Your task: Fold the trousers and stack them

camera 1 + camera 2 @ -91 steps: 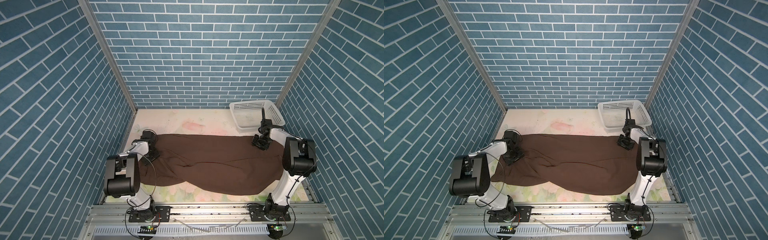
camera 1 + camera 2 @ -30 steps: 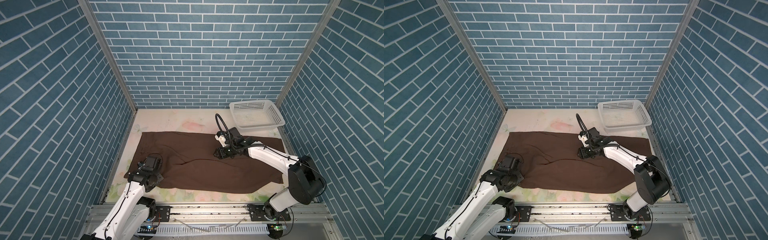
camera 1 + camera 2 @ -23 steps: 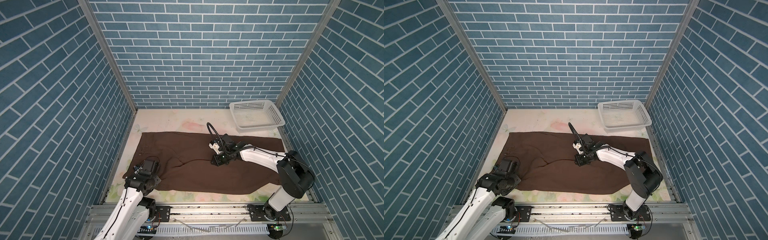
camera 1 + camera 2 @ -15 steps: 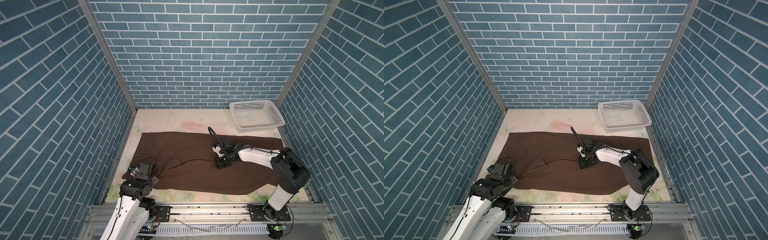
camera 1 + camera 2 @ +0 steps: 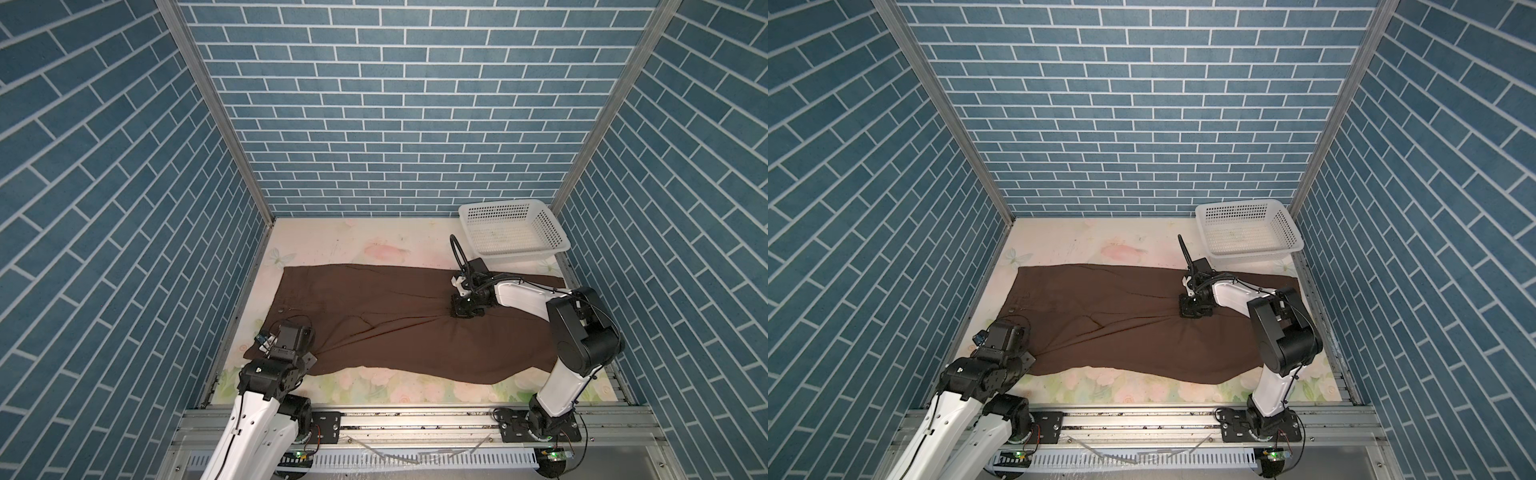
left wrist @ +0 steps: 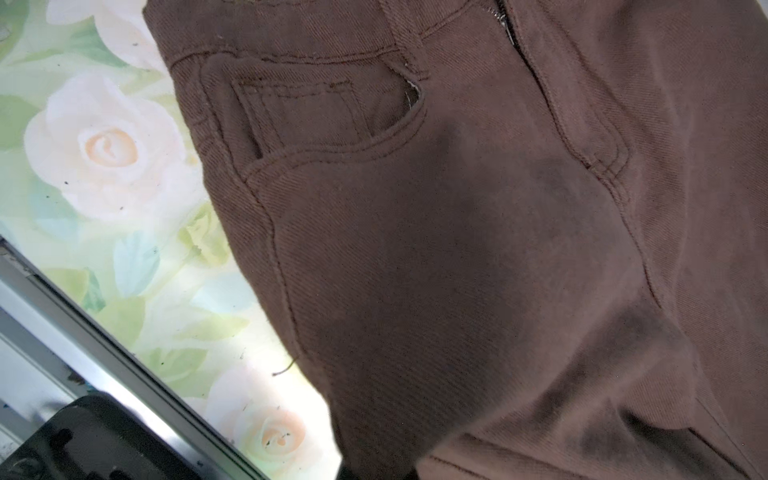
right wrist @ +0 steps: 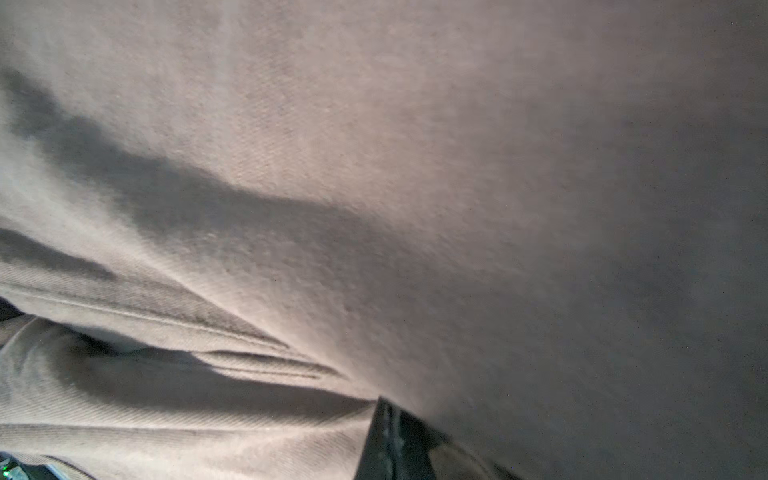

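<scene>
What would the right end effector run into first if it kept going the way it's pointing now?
The trousers: the right end effector points down onto them near the middle, apparently touching the fabric, with the table just beneath.

Robot test cell, lab-type. Blue brick-print wall panels (image 5: 395, 124) box in a floral-covered bench (image 5: 353, 245). Two white robot arms (image 5: 528, 291) are bolted to an aluminium base rail (image 5: 415, 417).

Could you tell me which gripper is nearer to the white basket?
Right. The right gripper pinches the trousers just before the basket; the left gripper is at the opposite near corner.
</scene>
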### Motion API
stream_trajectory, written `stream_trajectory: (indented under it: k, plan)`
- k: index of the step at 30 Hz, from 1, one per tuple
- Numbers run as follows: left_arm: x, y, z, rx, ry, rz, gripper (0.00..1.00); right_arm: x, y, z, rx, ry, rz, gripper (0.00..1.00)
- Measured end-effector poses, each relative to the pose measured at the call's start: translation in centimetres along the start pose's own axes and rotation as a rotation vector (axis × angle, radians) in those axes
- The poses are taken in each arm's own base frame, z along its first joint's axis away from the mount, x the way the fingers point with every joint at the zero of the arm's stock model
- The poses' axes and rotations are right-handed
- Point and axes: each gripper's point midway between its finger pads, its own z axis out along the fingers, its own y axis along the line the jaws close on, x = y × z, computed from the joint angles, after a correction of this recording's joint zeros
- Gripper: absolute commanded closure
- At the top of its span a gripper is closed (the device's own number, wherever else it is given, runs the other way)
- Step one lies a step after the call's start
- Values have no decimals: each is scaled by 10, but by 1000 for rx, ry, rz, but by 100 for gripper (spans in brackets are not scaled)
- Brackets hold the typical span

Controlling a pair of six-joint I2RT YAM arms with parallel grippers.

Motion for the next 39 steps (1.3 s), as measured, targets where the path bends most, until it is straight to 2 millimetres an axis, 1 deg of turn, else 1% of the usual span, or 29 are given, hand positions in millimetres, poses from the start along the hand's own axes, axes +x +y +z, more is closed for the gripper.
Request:
stream_trajectory:
  k: [2, 3, 5, 8, 9, 10, 11, 12, 14, 15, 16, 18, 19, 22, 23, 25, 26, 28, 31, 33, 36, 39]
  plan:
    - [-4, -2, -3, -16, -2, 21, 42, 1, -7, -12, 14, -13, 19, 94]
    - [-8, -5, -5, -21, -7, 32, 36, 0, -11, -21, 25, -29, 32, 91]
    - [-18, -12, -13, -17, -26, 48, 29, -4, -16, -46, 42, -77, 49, 86]
    - [-36, -27, -29, 15, -74, 66, 17, -12, -26, -94, 80, -199, 80, 83]
    - [-42, -32, -35, 29, -91, 74, 4, -13, -31, -110, 100, -239, 98, 82]
    - [-48, -38, -41, 46, -109, 88, 1, -12, -37, -124, 119, -269, 120, 81]
    - [-52, -43, -46, 64, -121, 91, 1, -10, -43, -134, 139, -288, 142, 78]
    - [-58, -49, -50, 78, -133, 108, 1, -6, -51, -145, 162, -307, 175, 73]
    - [-66, -63, -55, 99, -142, 149, 1, 2, -68, -158, 203, -321, 241, 56]
    - [-69, -71, -55, 114, -142, 171, 1, 9, -77, -161, 221, -317, 277, 47]
    - [-70, -80, -53, 131, -140, 192, 1, 16, -85, -162, 234, -310, 314, 41]
    - [-69, -92, -46, 164, -128, 225, 1, 35, -101, -158, 257, -277, 387, 32]
    - [-68, -97, -42, 182, -122, 239, 3, 46, -110, -154, 269, -251, 433, 30]
    - [-63, -105, -33, 221, -113, 263, 13, 77, -132, -144, 298, -187, 557, 28]
    - [-61, -106, -30, 232, -111, 270, 16, 84, -139, -143, 305, -178, 599, 28]
    - [-58, -110, -23, 249, -104, 281, 27, 100, -157, -145, 323, -176, 714, 31]
    - [-56, -111, -21, 252, -101, 293, 29, 106, -164, -147, 331, -180, 766, 32]
    - [-55, -113, -15, 254, -96, 313, 30, 117, -176, -154, 350, -200, 857, 32]
    - [-55, -116, -7, 250, -95, 336, 31, 124, -182, -165, 373, -234, 915, 32]
    - [-53, -116, 2, 244, -80, 344, 31, 126, -183, -167, 385, -240, 934, 33]
    - [-50, -114, 14, 242, -48, 333, 32, 130, -185, -162, 389, -218, 953, 34]
    - [-47, -116, 23, 251, -22, 332, 30, 140, -186, -148, 385, -170, 990, 35]
